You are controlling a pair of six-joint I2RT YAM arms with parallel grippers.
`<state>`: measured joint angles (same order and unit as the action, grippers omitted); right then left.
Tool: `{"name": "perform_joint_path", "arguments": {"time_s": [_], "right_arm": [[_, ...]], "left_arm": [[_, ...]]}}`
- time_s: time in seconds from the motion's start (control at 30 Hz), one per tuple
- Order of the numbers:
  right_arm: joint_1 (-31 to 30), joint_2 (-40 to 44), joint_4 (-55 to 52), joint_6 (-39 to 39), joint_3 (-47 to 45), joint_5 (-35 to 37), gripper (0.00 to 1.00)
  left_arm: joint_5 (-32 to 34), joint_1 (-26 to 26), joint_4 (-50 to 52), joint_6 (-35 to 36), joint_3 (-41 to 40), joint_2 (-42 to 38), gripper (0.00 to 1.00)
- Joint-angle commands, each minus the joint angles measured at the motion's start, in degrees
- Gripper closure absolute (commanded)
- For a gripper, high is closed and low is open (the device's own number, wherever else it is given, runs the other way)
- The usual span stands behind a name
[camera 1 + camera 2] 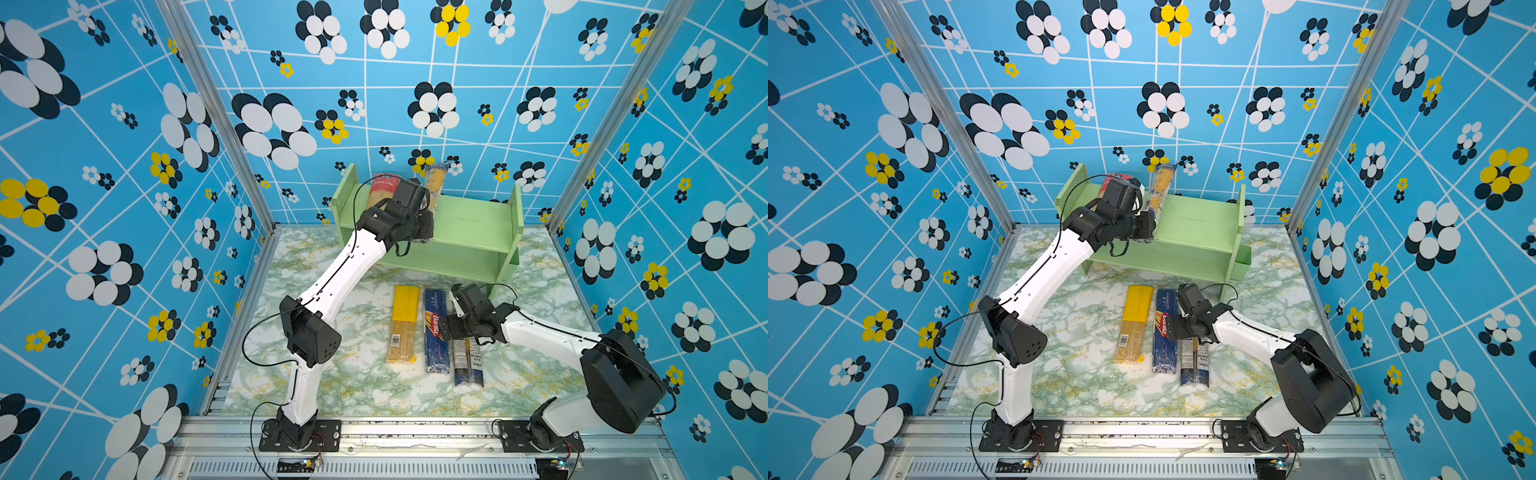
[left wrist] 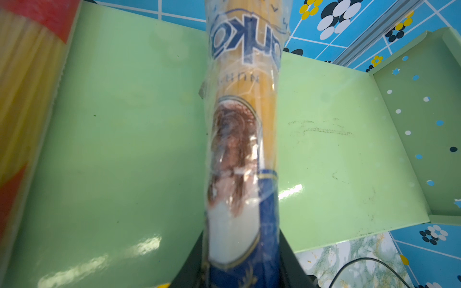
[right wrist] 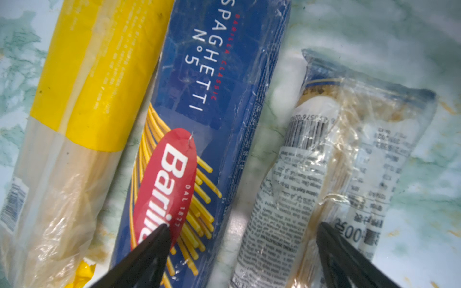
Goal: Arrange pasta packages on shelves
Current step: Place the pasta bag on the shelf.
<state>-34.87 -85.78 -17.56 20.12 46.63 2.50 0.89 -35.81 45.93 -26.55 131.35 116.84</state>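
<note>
Pasta packages (image 1: 435,353) lie three abreast on the counter (image 1: 353,374): yellow-topped pack (image 1: 404,324), Barilla pack (image 3: 199,124) and white-labelled pack (image 3: 287,199), with the right claw (image 3: 243,228) spread open over the last two. The left claw (image 2: 240,271) clamps the navy-ended clear pack (image 2: 242,139) over the upper tier of the green shelf (image 1: 469,224), right of the red pack (image 1: 383,189).

Spaghetti packs, five: red (image 1: 382,189), blue-lettered clear (image 1: 436,178), yellow-topped (image 1: 404,322), dark blue Barilla (image 1: 435,328), white-labelled clear (image 1: 468,361). Green shelf unit (image 1: 473,224), one. Robot arms, two: left (image 1: 336,270), right (image 1: 540,332).

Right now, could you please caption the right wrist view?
Open right gripper over the Barilla spaghetti pack and clear labelled pack, yellow-topped pack alongside.
</note>
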Motion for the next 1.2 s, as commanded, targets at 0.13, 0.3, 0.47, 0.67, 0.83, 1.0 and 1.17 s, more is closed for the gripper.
{"name": "perform_joint_path", "arguments": {"time_s": [0.13,0.3,0.47,0.67,0.83,1.0,1.17], "right_arm": [[-0.5,-1.6,-1.0,-0.5,-1.0,0.3,0.05],[-0.5,-1.5,-1.0,-0.5,-0.9,0.2,0.05],[-0.5,-1.4,-1.0,-0.4,-1.2,0.2,0.05],[-0.5,-1.7,-0.7,-0.4,-1.1,0.0,0.05],[-0.5,-2.1,-0.5,-0.4,-0.9,-0.4,0.05],[-0.5,-2.2,-0.5,-0.4,-0.9,-0.4,0.05],[-0.5,-2.5,-0.4,-0.5,-0.8,-0.4,0.05]], "left_arm": [[0.5,-0.2,-7.4,-0.4,3.6,0.8,0.82],[0.3,-0.2,-7.3,-1.0,3.5,1.0,0.79],[0.1,-0.2,-6.8,-1.0,3.3,1.4,0.79],[-0.6,-0.3,-7.1,-1.8,2.5,1.4,0.77],[-0.7,-0.3,-7.1,-2.2,1.4,1.3,0.73],[-0.6,-0.3,-7.2,-2.2,0.8,1.1,0.70],[-1.0,-0.3,-7.4,-2.3,-0.1,1.1,0.62]]}}
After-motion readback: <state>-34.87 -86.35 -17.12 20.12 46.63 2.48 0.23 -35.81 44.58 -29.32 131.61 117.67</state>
